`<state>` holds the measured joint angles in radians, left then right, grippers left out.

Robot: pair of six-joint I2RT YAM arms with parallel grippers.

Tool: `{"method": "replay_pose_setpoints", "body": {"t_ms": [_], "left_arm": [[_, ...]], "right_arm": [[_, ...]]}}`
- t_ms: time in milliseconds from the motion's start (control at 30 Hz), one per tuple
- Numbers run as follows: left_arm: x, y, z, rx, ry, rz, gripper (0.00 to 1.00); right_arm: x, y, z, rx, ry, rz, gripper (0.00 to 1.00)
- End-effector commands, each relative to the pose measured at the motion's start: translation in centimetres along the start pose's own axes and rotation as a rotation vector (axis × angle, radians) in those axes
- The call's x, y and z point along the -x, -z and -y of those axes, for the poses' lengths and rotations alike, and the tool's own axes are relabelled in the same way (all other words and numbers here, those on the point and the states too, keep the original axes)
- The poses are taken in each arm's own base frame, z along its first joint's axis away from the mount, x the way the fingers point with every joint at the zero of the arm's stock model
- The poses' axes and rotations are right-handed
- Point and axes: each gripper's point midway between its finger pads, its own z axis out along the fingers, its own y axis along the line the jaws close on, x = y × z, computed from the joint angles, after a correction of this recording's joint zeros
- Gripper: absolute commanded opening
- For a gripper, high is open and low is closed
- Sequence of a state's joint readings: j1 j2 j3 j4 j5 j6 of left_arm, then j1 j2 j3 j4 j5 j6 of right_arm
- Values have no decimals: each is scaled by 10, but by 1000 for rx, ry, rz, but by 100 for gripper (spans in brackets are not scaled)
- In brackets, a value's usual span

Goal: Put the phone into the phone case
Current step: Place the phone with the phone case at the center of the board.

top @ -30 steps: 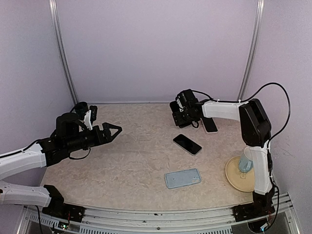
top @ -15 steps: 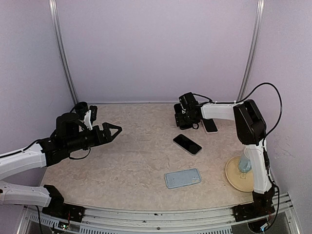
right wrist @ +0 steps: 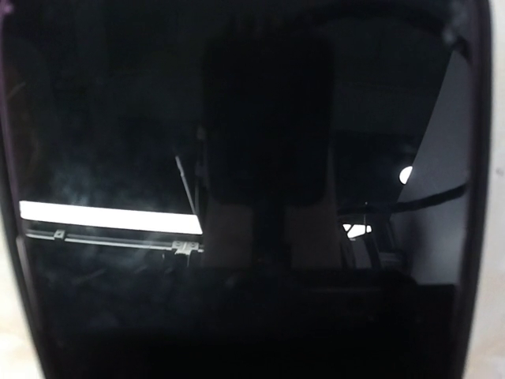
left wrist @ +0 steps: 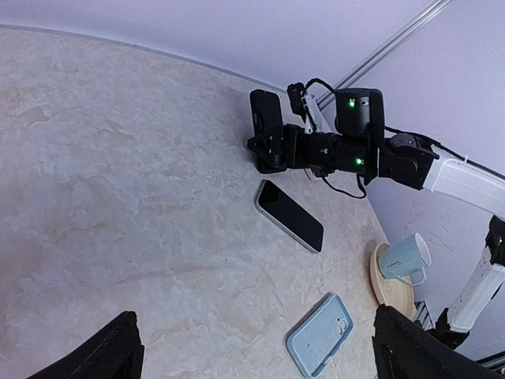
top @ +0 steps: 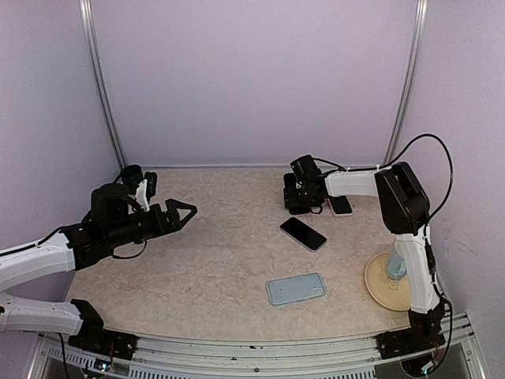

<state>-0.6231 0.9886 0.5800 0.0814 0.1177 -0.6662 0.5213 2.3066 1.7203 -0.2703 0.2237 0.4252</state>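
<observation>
Left claw (top: 188, 211) spread wide, in the air over the left side of the bench (top: 213, 260). Right claw (top: 293, 202) low by the far edge, right of centre; a dark screen (right wrist: 252, 189) fills its wrist view, jaws cannot be told. Phone (top: 303, 234) flat, right of centre; case (top: 296, 288) apart from it, toward near edge.

The left arm (top: 47, 259) reaches in low from the side with its forearm nearly level. The left hand (top: 186, 211) has its 2 fingers (left wrist: 110, 354) spread wide. The right arm (top: 359, 181) rises, bends at the elbow and stretches leftward. The right hand (top: 297, 199) points downward, its spread hard to read.
</observation>
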Motion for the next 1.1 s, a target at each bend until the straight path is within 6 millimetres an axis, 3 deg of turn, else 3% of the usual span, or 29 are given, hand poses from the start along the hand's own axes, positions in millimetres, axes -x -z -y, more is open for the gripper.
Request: {"method": "replay_pose_setpoints", "body": {"t_ms": [0,400,1067], "left_arm": [[0,1,-8,21,1,17,99],[-3,0,-11,27,3,18,99],[-5,2,-15,31,13,24,99]], "right_arm": [[15,1,3,2,-54,63,58],[3,1,2,-16,-50,51,70],[7,2,1,-33,-16,57,81]]}}
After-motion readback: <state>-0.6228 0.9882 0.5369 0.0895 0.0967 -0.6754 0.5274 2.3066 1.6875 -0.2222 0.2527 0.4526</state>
